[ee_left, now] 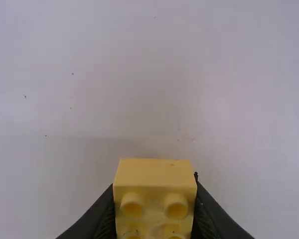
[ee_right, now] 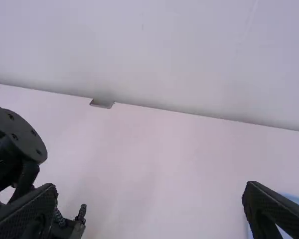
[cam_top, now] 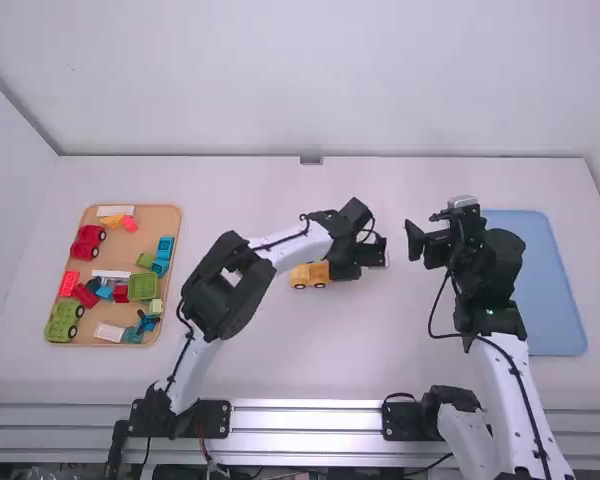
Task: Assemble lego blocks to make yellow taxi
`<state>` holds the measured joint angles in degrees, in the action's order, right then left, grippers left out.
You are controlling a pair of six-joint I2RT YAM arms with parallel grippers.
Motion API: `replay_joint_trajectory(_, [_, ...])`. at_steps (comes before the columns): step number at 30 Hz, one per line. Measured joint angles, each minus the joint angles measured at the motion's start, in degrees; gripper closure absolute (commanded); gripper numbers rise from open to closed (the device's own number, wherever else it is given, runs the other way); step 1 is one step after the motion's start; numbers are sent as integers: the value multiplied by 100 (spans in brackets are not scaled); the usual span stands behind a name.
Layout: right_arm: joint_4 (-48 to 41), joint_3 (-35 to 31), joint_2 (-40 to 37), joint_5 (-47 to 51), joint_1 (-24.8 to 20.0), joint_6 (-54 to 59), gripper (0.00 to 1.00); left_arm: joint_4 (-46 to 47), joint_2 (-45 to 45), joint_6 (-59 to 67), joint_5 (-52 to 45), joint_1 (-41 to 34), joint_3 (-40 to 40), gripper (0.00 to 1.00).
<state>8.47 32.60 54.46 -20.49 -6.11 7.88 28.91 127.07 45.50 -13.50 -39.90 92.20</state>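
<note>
My left gripper is over the middle of the table. In the left wrist view this gripper is shut on a yellow block, whose round studs face the camera. A yellow toy car body with small wheels stands on the table, just left of the left gripper and partly behind it. Right of the middle, my right gripper is open and apart from the car. The right wrist view has the same gripper with its fingers wide apart and nothing between them.
An orange-brown tray of red, green, blue and white pieces lies at the left. On the right, behind the right arm, lies a blue mat or tray. The left arm's black wrist is near the right gripper.
</note>
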Motion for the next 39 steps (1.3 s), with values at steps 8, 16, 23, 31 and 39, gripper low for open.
replay_joint_trajectory(8, [-2,0,0,7,0,7,1,42,0,0,0,0,0,60])
replay_joint_trajectory(16, [-2,0,0,2,0,17,1,35,0,-11,20,0,0,1])
replay_joint_trajectory(23, [4,0,0,-15,0,133,1,229,-151,13,-111,199,0,1])
replay_joint_trajectory(31, [-205,181,321,-293,168,518,1,533,-1460,-48,-361,1156,0,1])
replay_joint_trajectory(39, [-1788,1919,2122,-358,1058,1722,1,-765,-2767,-691,-382,2162,-1228,1])
